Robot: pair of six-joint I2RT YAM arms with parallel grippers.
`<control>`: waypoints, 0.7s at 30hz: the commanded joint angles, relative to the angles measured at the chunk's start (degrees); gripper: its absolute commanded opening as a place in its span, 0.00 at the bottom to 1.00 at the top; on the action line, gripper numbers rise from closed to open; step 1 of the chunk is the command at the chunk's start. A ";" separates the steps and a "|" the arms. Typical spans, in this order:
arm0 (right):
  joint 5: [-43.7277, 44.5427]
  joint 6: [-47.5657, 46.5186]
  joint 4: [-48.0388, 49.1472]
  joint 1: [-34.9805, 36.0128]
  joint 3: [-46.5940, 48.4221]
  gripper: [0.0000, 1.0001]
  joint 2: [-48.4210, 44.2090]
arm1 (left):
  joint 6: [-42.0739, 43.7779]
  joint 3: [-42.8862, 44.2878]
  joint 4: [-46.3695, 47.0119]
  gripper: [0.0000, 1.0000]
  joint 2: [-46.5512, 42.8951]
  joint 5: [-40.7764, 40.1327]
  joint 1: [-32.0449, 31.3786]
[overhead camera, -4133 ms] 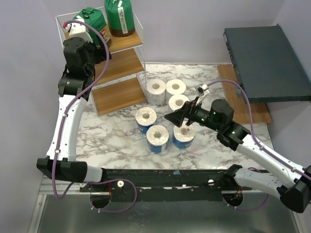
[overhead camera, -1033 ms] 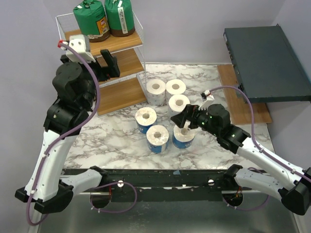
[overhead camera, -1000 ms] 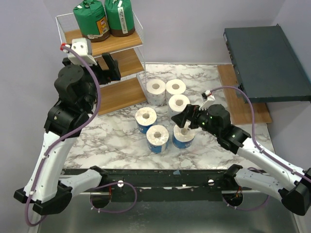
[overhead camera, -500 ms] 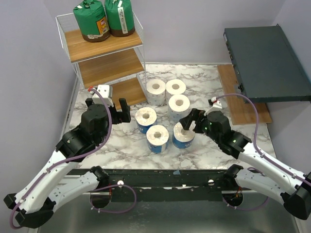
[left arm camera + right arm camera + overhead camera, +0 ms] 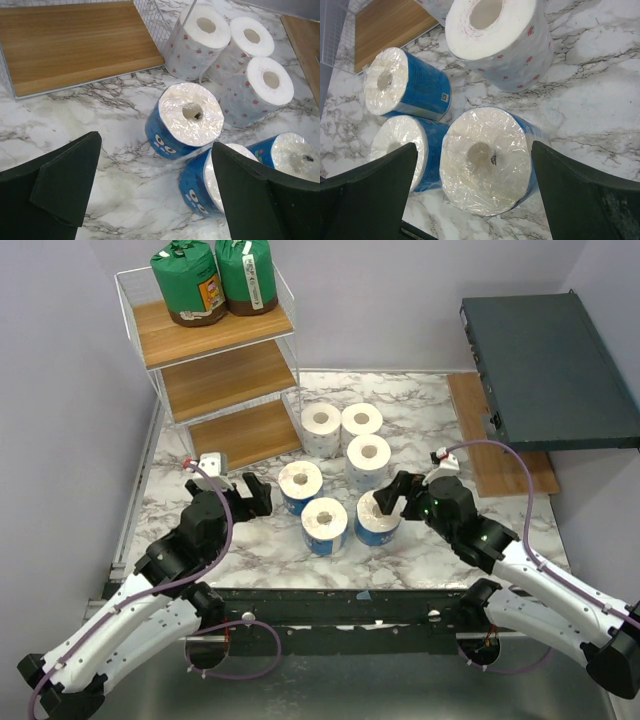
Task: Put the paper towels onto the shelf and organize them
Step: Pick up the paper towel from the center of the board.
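- the left gripper [image 5: 252, 496] has come down from the shelf [image 5: 205, 337] to the table [image 5: 420, 410], jaws spread and empty, facing a blue roll [image 5: 300, 486].
- two green rolls [image 5: 185, 285] stand on the top board; six rolls wait on the table beside the shelf.
- the right gripper [image 5: 392, 498], also spread, hovers over another blue roll [image 5: 378, 522], so a pickup looks next.

We've got bright, even light from overhead here, and the paper towels [image 5: 325, 525] throw only short, soft shadows onto the marble table [image 5: 440, 415]. Up close on our right wrist view, the blue-wrapped roll [image 5: 485, 160] shows faint sheen on its film, everything sharp.
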 commanded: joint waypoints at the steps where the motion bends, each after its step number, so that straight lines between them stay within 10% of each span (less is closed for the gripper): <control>1: 0.29 0.84 2.30 -0.04 -0.37 1.00 0.50 | -11.57 1.91 -1.21 0.99 2.14 -4.17 -0.21; 21: 1.88 1.16 -4.04 -0.13 16.89 0.97 15.77 | -13.90 -5.78 -2.66 0.96 -4.79 8.17 -0.17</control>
